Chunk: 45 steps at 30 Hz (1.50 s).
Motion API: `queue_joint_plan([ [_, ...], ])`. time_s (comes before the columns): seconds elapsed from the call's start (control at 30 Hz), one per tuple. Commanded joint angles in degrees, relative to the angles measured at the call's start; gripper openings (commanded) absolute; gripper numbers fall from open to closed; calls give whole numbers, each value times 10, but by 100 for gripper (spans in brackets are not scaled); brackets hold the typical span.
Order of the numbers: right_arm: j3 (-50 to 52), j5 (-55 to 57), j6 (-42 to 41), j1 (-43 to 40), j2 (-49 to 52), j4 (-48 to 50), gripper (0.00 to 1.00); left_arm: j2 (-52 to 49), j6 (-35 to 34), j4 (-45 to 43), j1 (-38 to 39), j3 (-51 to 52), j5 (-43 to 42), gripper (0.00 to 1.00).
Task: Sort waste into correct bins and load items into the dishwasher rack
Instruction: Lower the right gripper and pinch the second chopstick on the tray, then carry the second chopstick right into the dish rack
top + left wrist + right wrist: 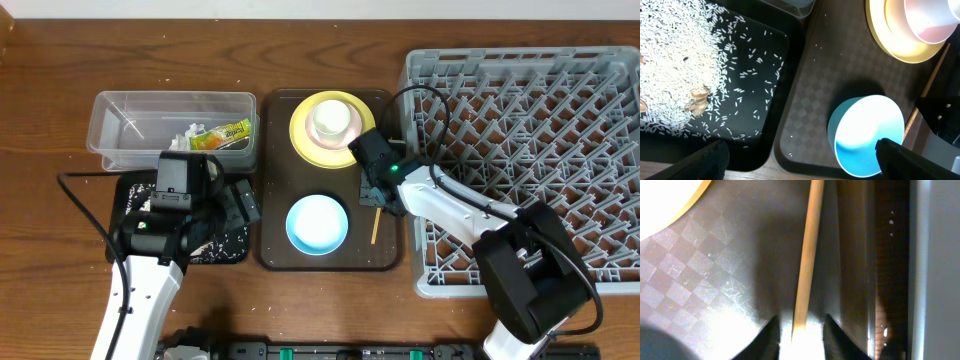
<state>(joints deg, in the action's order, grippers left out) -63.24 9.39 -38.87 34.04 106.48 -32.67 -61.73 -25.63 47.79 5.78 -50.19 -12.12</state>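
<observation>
Brown wood-grain table [60, 60], seen from overhead. Four things sit directly on it. Clear plastic tub [100, 130] at back left. Glossy black tray [128, 190] just in front of the tub, near side. Dark brown serving tray [270, 250] in the middle, just beside both bins on their right. Big grey dishwasher rack [520, 110] at right, close against the serving tray, with a thin strip of wood showing between them in the right wrist view. The left arm's black cable [85, 190] loops above the tabletop left of the black tray.
</observation>
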Motion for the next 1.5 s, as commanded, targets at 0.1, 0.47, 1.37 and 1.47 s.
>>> queue_joint_plan([
  [0.1,4,7,-14,-1,17,2,20,0,3,2,-2,-9,-5,96],
  [0.47,4,-6,-14,-1,18,2,8,0,3,2,-2,-9,-5,96],
  [1.37,-32,-1,151,-5,-166,0,1,0,3,2,-2,-9,-5,96],
  [1.47,-32,-1,174,-16,-201,-10,1,0,3,2,-2,-9,-5,96],
])
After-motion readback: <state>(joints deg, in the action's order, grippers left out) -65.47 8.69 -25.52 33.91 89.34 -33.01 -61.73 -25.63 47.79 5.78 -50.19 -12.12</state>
